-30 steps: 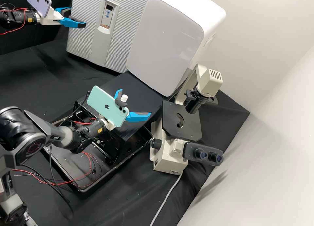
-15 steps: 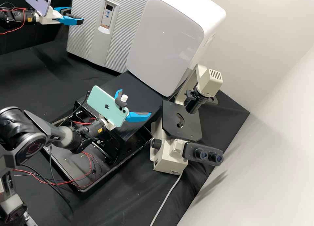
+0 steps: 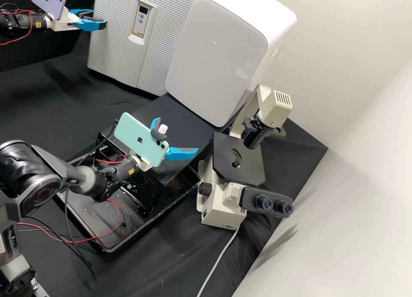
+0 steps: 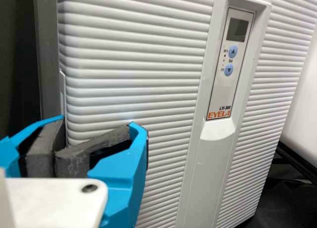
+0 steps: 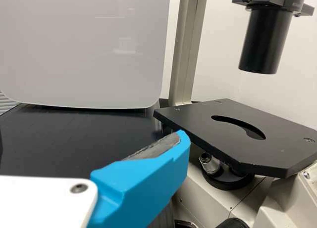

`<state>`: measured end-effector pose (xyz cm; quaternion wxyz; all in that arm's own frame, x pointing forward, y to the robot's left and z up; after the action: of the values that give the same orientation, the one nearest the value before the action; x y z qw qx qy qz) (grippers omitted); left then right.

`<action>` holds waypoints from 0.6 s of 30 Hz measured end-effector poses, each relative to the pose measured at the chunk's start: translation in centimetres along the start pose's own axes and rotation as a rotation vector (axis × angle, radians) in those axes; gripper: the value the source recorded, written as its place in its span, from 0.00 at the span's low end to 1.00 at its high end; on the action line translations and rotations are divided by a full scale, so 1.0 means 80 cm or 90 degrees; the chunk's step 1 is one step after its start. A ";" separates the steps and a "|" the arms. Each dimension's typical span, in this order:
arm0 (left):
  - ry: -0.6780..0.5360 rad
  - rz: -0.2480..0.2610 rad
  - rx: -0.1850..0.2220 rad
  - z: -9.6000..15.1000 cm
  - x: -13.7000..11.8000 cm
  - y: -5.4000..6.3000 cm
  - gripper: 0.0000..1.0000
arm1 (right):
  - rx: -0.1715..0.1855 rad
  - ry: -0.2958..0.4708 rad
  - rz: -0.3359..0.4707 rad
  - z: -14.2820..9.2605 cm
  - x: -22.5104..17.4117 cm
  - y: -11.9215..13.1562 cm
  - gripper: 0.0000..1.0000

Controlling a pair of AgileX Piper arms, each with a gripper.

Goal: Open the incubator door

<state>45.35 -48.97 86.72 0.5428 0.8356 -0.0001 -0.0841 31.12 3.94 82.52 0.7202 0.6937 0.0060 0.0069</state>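
High view: pale grey ribbed plastic incubator door (image 3: 113,39) shut, at the back of the bench. Left gripper (image 3: 99,18) at the door's outer edge, the one away from the glossy white rounded cabinet (image 3: 219,56); likely placed there to pull that edge outward. Right gripper (image 3: 177,134) well in front of the door, near the beige-and-black microscope (image 3: 238,155); spread wide, nothing in it, probably parked to leave swing room.

Left wrist view: closer detail than from above. Ribbed door visible between the left fingertips, so a narrow gap; nothing seen gripped. Contact with the door edge: cannot tell. Slim raised lip (image 4: 62,97) on that edge, perhaps the grip point.

Right wrist view: adds the silver objective (image 5: 209,162) beneath the microscope's stage, well apart from the door.
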 end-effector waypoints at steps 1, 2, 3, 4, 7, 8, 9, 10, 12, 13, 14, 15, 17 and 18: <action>0.000 0.000 -0.001 0.000 0.000 0.000 0.00 | 0.000 0.000 0.000 0.000 0.000 0.000 1.00; 0.000 0.000 -0.001 0.000 0.000 0.000 0.00 | 0.000 0.000 0.000 0.000 0.000 0.000 1.00; 0.001 -0.001 -0.001 0.000 0.000 -0.001 0.00 | 0.000 0.000 0.000 0.000 0.000 0.000 1.00; 0.001 -0.002 -0.002 -0.001 0.000 -0.001 0.00 | 0.000 0.000 0.000 0.000 0.000 0.000 1.00; 0.002 -0.001 -0.003 0.000 -0.002 0.000 0.00 | 0.000 0.000 0.000 0.000 0.000 0.000 1.00; 0.001 -0.001 -0.003 0.000 -0.002 0.000 0.00 | 0.000 0.000 0.000 0.000 0.000 0.000 1.00; 0.002 -0.001 -0.001 0.001 -0.003 0.001 0.00 | 0.000 0.000 0.000 0.000 0.000 0.000 1.00; 0.004 -0.003 0.000 0.000 -0.003 0.000 0.00 | 0.000 0.000 0.000 0.000 0.000 0.000 1.00; 0.004 -0.003 0.002 0.000 -0.003 0.000 0.00 | 0.000 0.000 0.000 0.000 0.000 0.000 1.00; 0.004 -0.003 0.002 0.000 -0.003 0.000 0.00 | 0.000 0.000 0.000 0.000 0.000 0.000 1.00; 0.004 -0.003 0.002 0.000 -0.003 0.000 0.00 | 0.000 0.000 0.000 0.000 0.000 0.000 1.00; 0.004 -0.004 0.002 0.000 -0.003 0.000 0.00 | 0.000 0.000 0.000 0.000 0.000 0.000 1.00; 0.004 -0.003 0.002 0.001 -0.004 0.000 0.00 | 0.000 0.000 0.000 0.000 0.000 0.000 1.00; 0.004 -0.002 0.002 0.001 -0.004 0.001 0.00 | 0.000 0.000 0.000 0.000 0.000 0.000 1.00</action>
<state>45.00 -49.05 86.83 0.5415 0.8366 0.0029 -0.0825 31.12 3.94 82.52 0.7202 0.6937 0.0060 0.0069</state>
